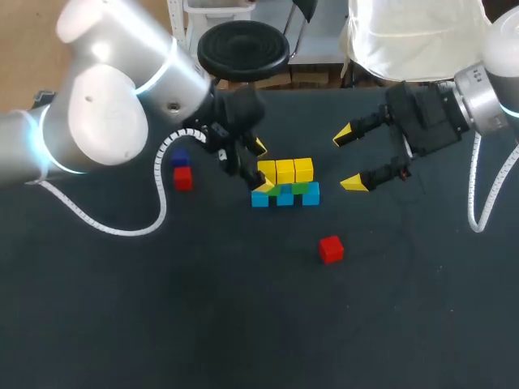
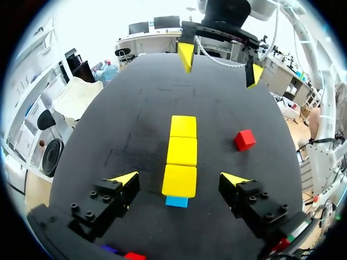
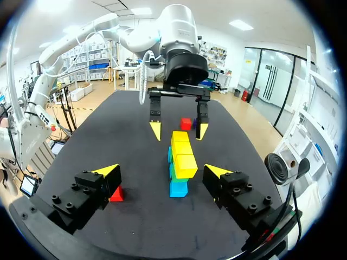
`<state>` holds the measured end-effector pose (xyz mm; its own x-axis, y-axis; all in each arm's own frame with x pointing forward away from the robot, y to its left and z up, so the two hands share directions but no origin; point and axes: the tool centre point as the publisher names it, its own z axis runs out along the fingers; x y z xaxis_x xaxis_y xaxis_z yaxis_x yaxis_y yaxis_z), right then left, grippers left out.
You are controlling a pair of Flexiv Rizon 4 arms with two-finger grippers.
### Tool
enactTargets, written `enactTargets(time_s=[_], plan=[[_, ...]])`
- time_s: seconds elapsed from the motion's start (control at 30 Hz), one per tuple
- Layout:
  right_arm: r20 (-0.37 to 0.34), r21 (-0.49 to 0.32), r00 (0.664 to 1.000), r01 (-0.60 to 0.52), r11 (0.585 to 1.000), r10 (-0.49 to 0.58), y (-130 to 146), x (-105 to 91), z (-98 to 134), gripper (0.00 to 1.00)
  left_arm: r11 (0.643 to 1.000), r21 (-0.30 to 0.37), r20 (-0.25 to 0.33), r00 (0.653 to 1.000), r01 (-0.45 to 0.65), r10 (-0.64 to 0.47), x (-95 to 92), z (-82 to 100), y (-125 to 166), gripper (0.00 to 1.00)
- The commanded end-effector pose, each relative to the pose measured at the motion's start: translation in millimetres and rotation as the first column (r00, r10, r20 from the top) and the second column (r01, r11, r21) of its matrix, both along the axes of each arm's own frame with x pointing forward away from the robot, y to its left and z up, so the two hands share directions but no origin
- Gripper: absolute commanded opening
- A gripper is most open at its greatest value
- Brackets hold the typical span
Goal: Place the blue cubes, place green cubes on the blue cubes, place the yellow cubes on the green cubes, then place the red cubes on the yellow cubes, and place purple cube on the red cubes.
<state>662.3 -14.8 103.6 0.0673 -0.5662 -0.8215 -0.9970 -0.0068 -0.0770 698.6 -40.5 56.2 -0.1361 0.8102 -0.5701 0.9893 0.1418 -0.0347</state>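
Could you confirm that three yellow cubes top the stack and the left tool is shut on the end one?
Not quite: the left wrist view shows the left tool open, its fingers clear of the end yellow cube. Three yellow cubes do top the stack.

Black matte table, dark surface under all views.

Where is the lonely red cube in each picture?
Head view: lone red cube nearer the camera than the stack.
Left wrist view: lone red cube beside the stack, beyond left gripper.
Right wrist view: lone red cube beside a finger of the right gripper.
Landmark: yellow cube row.
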Motion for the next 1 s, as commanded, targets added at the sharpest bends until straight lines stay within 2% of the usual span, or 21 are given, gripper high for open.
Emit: enactTargets(time_s=[0.03,0.3,0.53,0.67,1.0], plan=[[0.001,0.002,1.0,-0.001,1.0,0.001,0.3,0.6,-0.6,1.0,1.0,-0.012,0.005,1.0,-0.016,0.016,-2.1,1.2,8.3,1.0],[0.001,0.002,1.0,-0.001,1.0,0.001,0.3,0.6,-0.6,1.0,0.998,-0.033,0.006,0.999,-0.046,0.046,-2.1,-2.3,24.4,1.0],[0.001,0.002,1.0,-0.001,1.0,0.001,0.3,0.6,-0.6,1.0,0.995,-0.09,0.027,0.999,-0.039,0.042,-2.0,1.9,33.7,1.0],[0.001,0.002,1.0,-0.001,1.0,0.001,0.3,0.6,-0.6,1.0,0.989,-0.151,0.036,0.999,-0.009,0.014,-0.6,6.8,38.9,1.0],[0.001,0.002,1.0,-0.001,1.0,0.001,0.3,0.6,-0.6,1.0,0.986,-0.169,0.072,0.997,0.005,0.008,-0.3,22.8,48.2,1.0]])
